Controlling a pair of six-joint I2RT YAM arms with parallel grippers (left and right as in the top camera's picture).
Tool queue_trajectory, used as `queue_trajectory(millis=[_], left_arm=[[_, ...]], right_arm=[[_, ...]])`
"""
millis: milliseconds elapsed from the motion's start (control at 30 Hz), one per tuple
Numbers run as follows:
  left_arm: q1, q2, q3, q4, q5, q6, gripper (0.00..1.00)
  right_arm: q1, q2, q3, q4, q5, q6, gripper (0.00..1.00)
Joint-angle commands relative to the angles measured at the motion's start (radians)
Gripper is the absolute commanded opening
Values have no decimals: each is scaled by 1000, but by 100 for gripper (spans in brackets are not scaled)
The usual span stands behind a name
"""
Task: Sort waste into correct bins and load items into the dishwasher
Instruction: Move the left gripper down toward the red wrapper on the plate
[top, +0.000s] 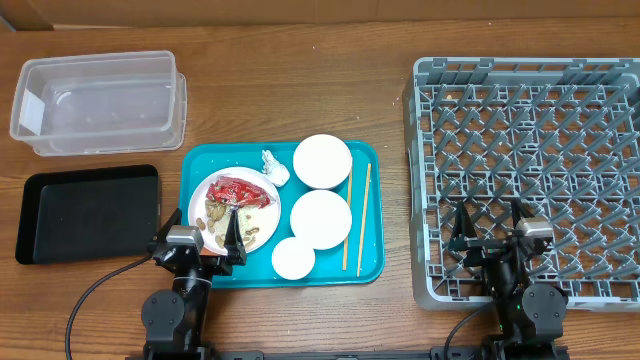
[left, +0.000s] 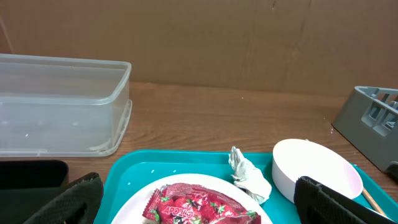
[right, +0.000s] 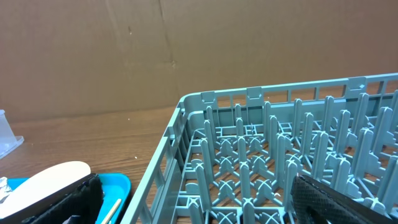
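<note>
A red snack wrapper lies on a round white plate with tan peanut shells on the teal tray. A white tissue ball sits behind the plate. Two white bowls, a small cup and chopsticks also lie on the tray. The clear tub and black tray are at the left, the grey dish rack at the right. My left gripper is open over the plate's near edge. My right gripper is open over the rack's near left corner.
The teal tray stands at the table's middle front, between the black tray and the rack. A brown cardboard wall runs along the back in both wrist views. Bare wooden table lies behind the teal tray.
</note>
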Motion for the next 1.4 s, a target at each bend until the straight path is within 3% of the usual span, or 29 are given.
queue_trajectory(millis=[0, 267, 400, 567, 833, 967, 1067, 1167, 1367], left_arm=[[-2, -12, -5, 0, 7, 26, 100], [-2, -12, -5, 3, 8, 22, 100], [-2, -10, -3, -4, 8, -45, 100], [-2, 6, 88, -124, 8, -45, 100], [-2, 236, 465, -499, 9, -42, 100], [-2, 404, 663, -652, 13, -37, 100], [-2, 583, 861, -856, 18, -35, 100], [-2, 679, 937, -938, 19, -36, 100], [-2, 758, 941, -943, 67, -45, 100]], right_arm=[[-3, -6, -10, 7, -9, -3, 100], [-3, -6, -10, 11, -33, 19, 100], [-3, -5, 4, 7, -35, 80, 100], [-3, 52, 123, -98, -43, 80, 100], [-3, 439, 593, -438, -88, 79, 100], [-2, 660, 848, -674, -111, 79, 100], [-3, 819, 1027, -860, -104, 80, 100], [-3, 892, 1058, -913, -166, 80, 100], [-3, 943, 1058, -946, -197, 76, 100]])
